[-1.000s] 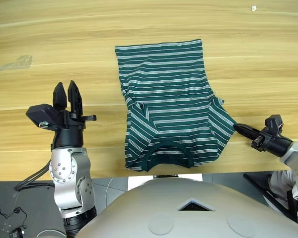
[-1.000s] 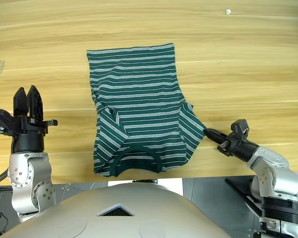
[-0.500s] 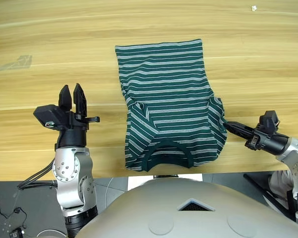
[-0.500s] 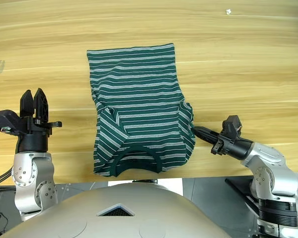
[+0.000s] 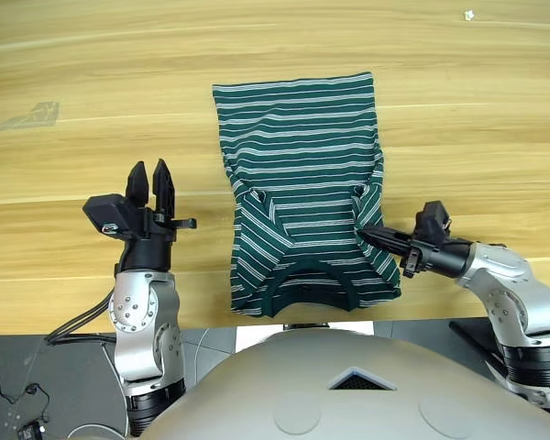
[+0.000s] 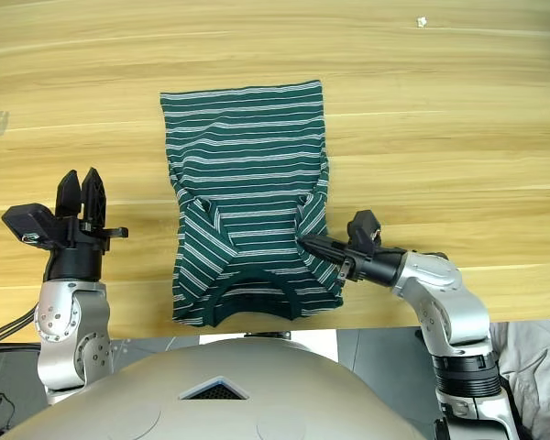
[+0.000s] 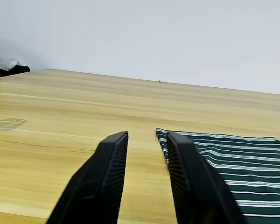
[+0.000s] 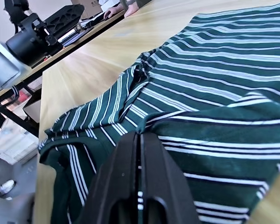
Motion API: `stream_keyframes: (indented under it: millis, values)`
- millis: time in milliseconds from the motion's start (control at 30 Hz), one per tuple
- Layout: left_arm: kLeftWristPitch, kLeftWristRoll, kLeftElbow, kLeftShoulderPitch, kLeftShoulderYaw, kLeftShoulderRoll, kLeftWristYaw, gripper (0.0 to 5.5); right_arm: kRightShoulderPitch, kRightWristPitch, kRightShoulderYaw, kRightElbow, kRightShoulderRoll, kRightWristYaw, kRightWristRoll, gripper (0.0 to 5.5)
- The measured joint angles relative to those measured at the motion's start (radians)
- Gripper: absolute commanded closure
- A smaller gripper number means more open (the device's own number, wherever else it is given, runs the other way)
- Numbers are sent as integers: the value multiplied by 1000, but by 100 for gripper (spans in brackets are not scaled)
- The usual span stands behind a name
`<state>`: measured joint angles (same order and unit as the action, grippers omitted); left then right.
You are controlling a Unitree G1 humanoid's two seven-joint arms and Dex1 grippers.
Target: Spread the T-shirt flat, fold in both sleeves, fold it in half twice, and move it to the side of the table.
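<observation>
T-shirt [image 5: 302,156], dark green with thin white stripes, lies on the worktop [image 5: 119,73] close to the near edge. Collar points to the near edge, hem to the far edge. It sits about midway between the left and right edges.

Left-side sleeve [image 5: 257,209] is folded in over the body. Right-side sleeve [image 5: 373,197] is also turned in, with its end lying over the chest.

Right hand [image 5: 365,233] comes in low from the right, near the near edge, its tips over the shirt at the end of the right-side sleeve. Its fingers [image 8: 154,186] are pressed together. The right wrist view shows a sliver of striped cloth pinched in the seam between them, so it has hold of the shirt.

Left hand [image 5: 149,167] stands over bare wood to the left of the shirt, apart from it and level with the chest. Its fingers [image 7: 107,172] point to the far edge, parallel, with a narrow gap and nothing in it.

A small white scrap [image 5: 468,15] lies near the far right corner. A faint grey mark [image 5: 27,115] shows on the wood toward the left edge.
</observation>
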<state>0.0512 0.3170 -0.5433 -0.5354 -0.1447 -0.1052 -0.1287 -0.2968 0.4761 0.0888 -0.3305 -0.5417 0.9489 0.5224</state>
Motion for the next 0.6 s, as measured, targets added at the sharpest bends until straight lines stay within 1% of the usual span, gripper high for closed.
stream_keyframes:
  millis: [100,333,600]
  values:
    - [0,0,0,0,4,0,-4,398,-7,-39,29,14,0,-8,-52,547]
    - [0,0,10,0,5,1,-9,398,-21,-40,35,9,-3,10,-38,443]
    - [-1,-1,22,0,10,6,-17,398,-21,-27,31,-5,0,16,26,308]
